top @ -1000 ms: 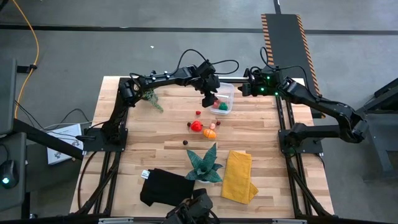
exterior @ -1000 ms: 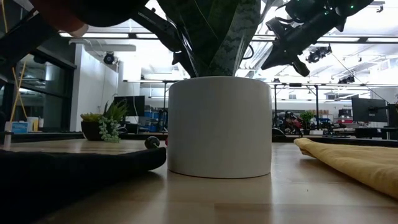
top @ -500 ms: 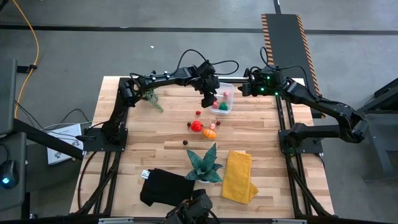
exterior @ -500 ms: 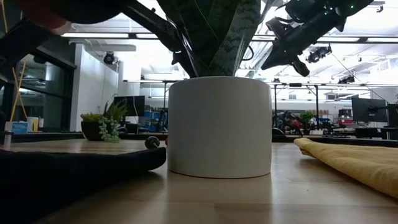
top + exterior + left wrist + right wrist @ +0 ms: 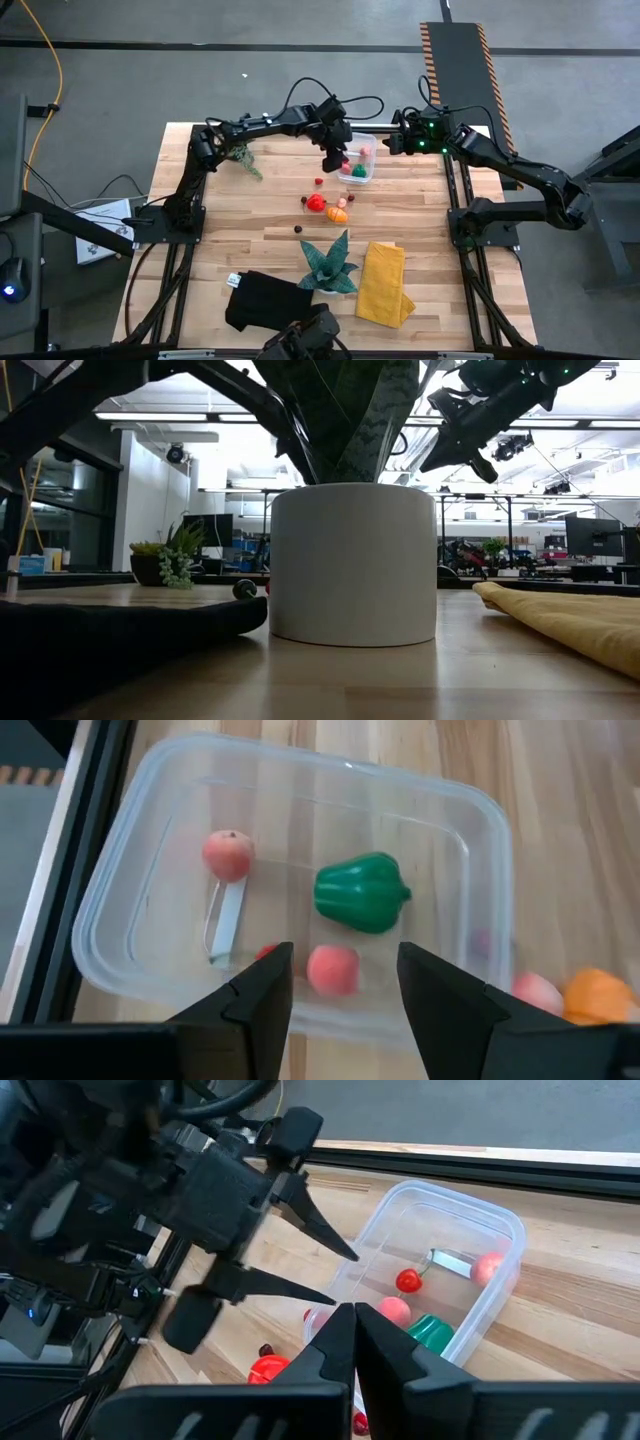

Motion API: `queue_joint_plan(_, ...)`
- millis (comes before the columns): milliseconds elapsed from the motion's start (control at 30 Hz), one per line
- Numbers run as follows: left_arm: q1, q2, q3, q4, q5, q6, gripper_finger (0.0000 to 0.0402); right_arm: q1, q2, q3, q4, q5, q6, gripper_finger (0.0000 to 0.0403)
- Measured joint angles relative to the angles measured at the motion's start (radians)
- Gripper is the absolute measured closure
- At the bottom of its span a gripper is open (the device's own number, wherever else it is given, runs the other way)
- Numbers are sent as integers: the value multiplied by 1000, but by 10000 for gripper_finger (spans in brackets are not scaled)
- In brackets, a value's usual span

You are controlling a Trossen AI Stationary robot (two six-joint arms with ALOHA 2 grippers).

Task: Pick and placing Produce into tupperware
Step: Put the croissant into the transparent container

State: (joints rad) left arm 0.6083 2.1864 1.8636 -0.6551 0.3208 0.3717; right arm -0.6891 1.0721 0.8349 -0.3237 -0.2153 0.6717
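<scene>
The tupperware (image 5: pixel 374 160) is a clear tub at the far middle of the table. In it lie a green pepper (image 5: pixel 362 892), a peach-pink piece (image 5: pixel 228 855), a pink ball (image 5: pixel 332 970) and a red cherry (image 5: pixel 408 1280). My left gripper (image 5: pixel 345 970) hangs open just above the tub's near-left part (image 5: pixel 343 1277), touching nothing. More produce lies on the wood nearer: a red piece (image 5: pixel 316 203), an orange one (image 5: pixel 338 213) and small dark ones (image 5: pixel 298 229). My right gripper (image 5: pixel 350 1325) (image 5: pixel 392 143) is shut and empty, raised to the right of the tub.
A teal spiky plant in a white pot (image 5: pixel 328 262) stands near the front, filling the low view (image 5: pixel 352 560). A folded yellow cloth (image 5: pixel 383 283) lies to its right, a black cloth (image 5: pixel 265 300) to its left. A small leafy plant (image 5: pixel 243 158) stands at the far left.
My left gripper has stayed over the tub. In the high view a pink piece now shows in the tub's far end, where none showed a second ago.
</scene>
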Motion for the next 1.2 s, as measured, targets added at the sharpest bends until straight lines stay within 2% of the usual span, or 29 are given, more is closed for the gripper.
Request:
queue_joint_plan(200,0,-2,131,-169,-3,69,246,0,0,0,0,0,-8,402)
queue_joint_plan(533,0,-2,299,-389,-2,73,312,0,0,0,0,-23,-28,402)
queue_joint_plan(1000,0,-5,306,-602,0,64,397,2,0,0,-10,-82,-51,402)
queue_joint_plan(1200,-3,-7,306,-662,2,39,396,17,0,0,-10,-84,-51,402)
